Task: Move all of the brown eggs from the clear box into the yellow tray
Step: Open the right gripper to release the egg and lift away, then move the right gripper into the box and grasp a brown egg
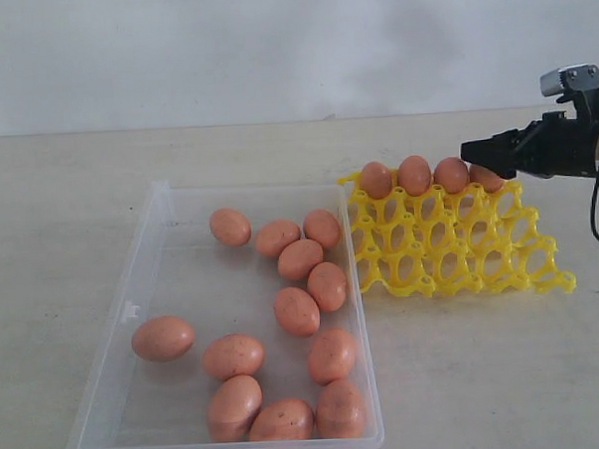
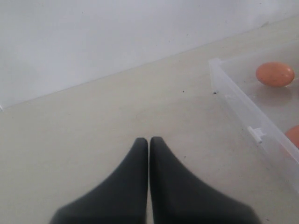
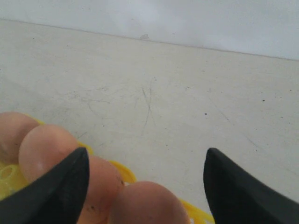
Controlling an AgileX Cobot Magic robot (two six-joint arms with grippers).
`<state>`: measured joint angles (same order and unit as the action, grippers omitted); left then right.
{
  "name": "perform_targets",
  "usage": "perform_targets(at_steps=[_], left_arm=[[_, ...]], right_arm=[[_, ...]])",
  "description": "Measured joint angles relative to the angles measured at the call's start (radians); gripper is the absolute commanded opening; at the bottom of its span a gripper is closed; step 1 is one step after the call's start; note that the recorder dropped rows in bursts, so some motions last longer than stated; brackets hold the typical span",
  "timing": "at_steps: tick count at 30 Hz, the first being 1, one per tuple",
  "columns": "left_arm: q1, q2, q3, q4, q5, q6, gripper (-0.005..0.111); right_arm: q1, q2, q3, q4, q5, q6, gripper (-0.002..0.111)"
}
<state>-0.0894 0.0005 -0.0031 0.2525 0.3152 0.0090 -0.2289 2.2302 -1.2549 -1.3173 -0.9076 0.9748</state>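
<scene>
The clear box (image 1: 248, 190) lies left of centre and holds several brown eggs (image 1: 296, 310) scattered over its floor. To its right lies the yellow tray (image 1: 460, 252), with several brown eggs (image 1: 414, 175) filling its back row. My right gripper (image 1: 472, 153) hovers at the right end of that row. In the right wrist view it (image 3: 145, 154) is open, its fingers wide apart, and an egg (image 3: 145, 203) rests in the tray between and below them, untouched. My left gripper (image 2: 149, 140) is shut on nothing, over bare table beside the box's wall (image 2: 233, 98).
The table is pale and bare around the box and tray, and a plain wall stands behind it. A small latch tab (image 1: 130, 311) sticks out of the box's left wall. The tray's front rows of cups (image 1: 451, 273) hold nothing.
</scene>
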Motion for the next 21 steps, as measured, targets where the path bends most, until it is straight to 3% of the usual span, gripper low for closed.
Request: perform_targets(at_steps=[3, 5, 10, 16, 21], left_arm=[[0.0, 0.0, 0.0, 0.0, 0.0, 0.0, 0.001], [0.0, 0.0, 0.0, 0.0, 0.0, 0.0, 0.001], [0.0, 0.0, 0.0, 0.0, 0.0, 0.0, 0.001], [0.0, 0.0, 0.0, 0.0, 0.0, 0.0, 0.001], [0.0, 0.0, 0.0, 0.0, 0.0, 0.0, 0.001]], right_arm=[[0.0, -0.008, 0.0, 0.021, -0.022, 0.009, 0.063], [0.0, -0.032, 0.0, 0.041, -0.065, 0.026, 0.051], [0.044, -0.15, 0.0, 0.058, -0.147, 0.121, 0.003], [0.264, -0.302, -0.002, -0.062, -0.149, 0.204, 0.0], [0.501, -0.329, -0.001, -0.314, 0.17, 0.253, 0.0]])
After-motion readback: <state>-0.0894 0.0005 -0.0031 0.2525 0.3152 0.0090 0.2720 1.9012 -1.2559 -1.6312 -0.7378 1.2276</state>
